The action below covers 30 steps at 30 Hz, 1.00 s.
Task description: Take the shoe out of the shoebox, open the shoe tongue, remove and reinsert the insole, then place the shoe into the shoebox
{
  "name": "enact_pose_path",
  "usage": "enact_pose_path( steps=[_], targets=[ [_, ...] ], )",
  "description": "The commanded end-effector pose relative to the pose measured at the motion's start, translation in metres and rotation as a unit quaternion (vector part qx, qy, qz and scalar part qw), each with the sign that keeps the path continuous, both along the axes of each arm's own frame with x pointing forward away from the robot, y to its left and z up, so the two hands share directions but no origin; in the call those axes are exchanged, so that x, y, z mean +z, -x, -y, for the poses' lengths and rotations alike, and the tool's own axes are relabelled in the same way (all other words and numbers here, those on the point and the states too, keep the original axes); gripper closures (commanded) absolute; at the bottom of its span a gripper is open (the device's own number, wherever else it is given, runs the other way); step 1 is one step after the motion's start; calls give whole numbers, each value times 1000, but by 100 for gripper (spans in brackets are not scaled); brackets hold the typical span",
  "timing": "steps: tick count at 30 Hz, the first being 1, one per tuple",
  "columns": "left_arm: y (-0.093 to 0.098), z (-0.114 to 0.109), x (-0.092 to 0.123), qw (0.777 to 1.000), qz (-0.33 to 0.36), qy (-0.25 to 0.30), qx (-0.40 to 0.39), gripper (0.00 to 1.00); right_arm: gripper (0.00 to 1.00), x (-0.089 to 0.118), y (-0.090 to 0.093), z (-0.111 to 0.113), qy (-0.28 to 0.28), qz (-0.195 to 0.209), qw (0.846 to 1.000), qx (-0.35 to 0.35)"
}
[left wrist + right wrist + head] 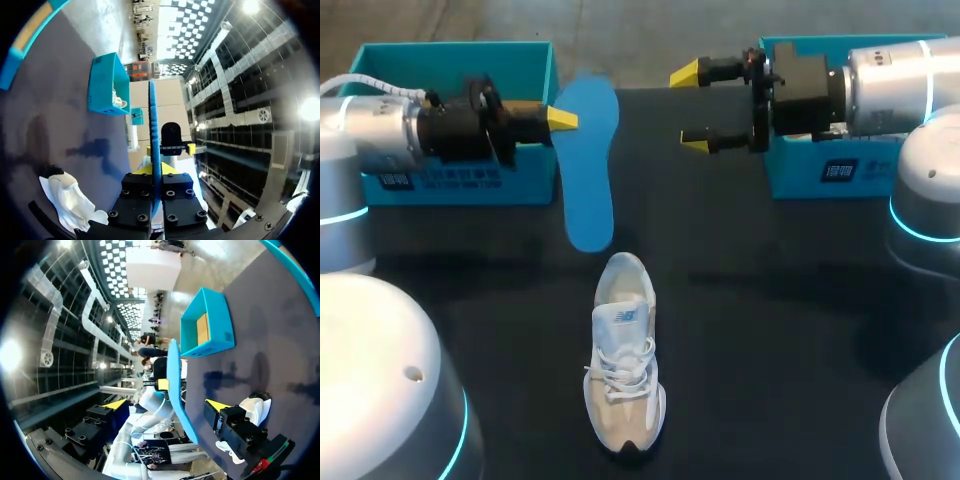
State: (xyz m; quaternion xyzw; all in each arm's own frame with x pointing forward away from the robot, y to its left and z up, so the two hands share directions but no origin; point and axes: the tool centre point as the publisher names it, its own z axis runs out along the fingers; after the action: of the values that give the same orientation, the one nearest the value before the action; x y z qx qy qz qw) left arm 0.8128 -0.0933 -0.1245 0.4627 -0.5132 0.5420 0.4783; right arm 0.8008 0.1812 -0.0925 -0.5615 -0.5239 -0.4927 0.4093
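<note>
A white sneaker (625, 365) lies on the dark table near the front, toe toward me; it also shows beside my fingers as the shoe (70, 200) and the shoe (252, 412). My left gripper (563, 119) is shut on the edge of the blue insole (588, 170), holding it up behind the shoe. In the left wrist view the insole (152, 120) runs edge-on out of my left gripper (155, 172). My right gripper (690, 108) stands open just right of the insole, not touching it. In its own view the right gripper (167, 405) faces the insole (181, 410).
A teal shoebox (450, 110) stands at the back left behind my left arm, also seen as the open box (207, 325). A second teal box (820, 165) sits at the back right under my right arm, visible as the box (107, 85).
</note>
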Motion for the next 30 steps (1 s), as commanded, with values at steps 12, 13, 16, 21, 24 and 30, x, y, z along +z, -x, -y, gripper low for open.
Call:
enact_pose_path(
  steps=[12, 13, 16, 21, 24, 30],
  targets=[
    [2, -10, 15, 975, 218, 20, -20, 100, 0, 0, 0, -2, 1, 0, 1000, -1],
    [2, -9, 17, 973, 231, 24, -20, 100, 0, 0, 0, -2, 1, 0, 1000, -1],
    [1, -7, 18, 959, 282, 25, -14, 100, 0, 0, 0, -2, 1, 0, 1000, -1],
    [2, -5, 19, 940, 339, 36, -8, 100, 0, 0, 0, -2, 1, 0, 1000, -1],
    [2, -6, 25, 922, 384, 45, -1, 100, 0, 0, 0, -2, 1, 0, 1000, -1],
    [3, -7, 34, 873, 486, 41, 4, 100, 0, 0, 0, -2, 1, 0, 1000, -1]
  ],
)
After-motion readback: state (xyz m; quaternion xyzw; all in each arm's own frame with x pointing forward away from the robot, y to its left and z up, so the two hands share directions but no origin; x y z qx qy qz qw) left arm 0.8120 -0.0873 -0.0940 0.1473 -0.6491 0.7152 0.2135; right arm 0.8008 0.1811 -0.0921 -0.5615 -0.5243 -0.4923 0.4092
